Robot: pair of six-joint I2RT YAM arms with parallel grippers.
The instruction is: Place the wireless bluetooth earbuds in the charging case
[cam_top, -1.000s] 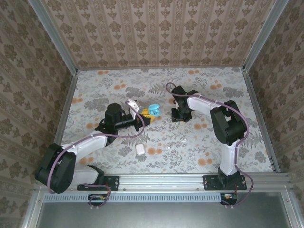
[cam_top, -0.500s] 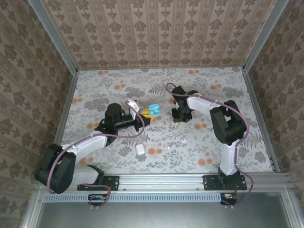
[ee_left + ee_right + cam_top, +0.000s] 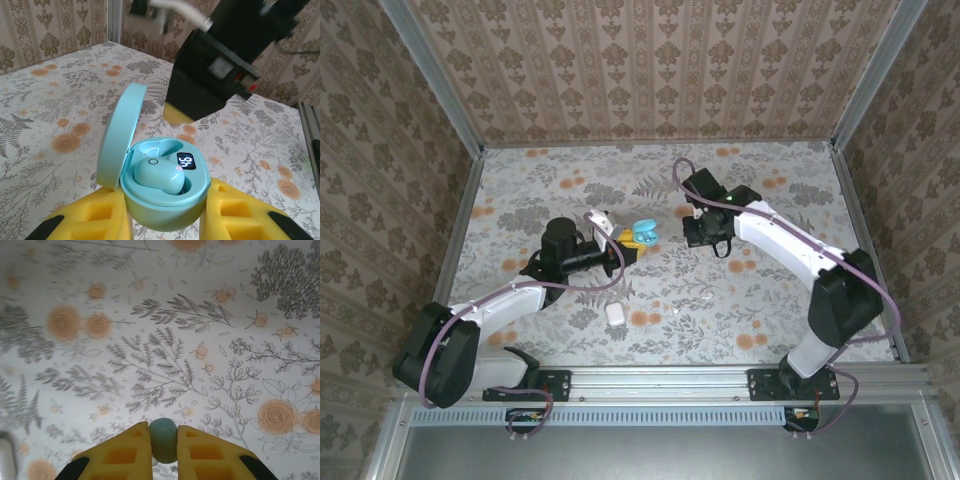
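Observation:
The teal charging case [image 3: 165,200] stands with its lid [image 3: 120,135] open, and my left gripper [image 3: 165,212] is shut on its base between yellow fingers [image 3: 240,210]. One teal earbud [image 3: 160,175] sits in a well beside the lit display; the other well is bare. From above, the case [image 3: 642,232] is near the centre. My right gripper [image 3: 164,442] is shut on a second teal earbud [image 3: 163,439] and hovers above the floral table. Seen from above, the right gripper [image 3: 705,235] is a short way right of the case.
A closed white case [image 3: 615,313] lies near the front. Two tiny whitish bits [image 3: 707,298] lie in front of the right gripper. The right arm's black wrist [image 3: 215,75] looms just behind the open case.
The right gripper has shut on the teal earbud and lifted off the table. Its arm has stretched, with the elbow swung to the right. The left arm has held still.

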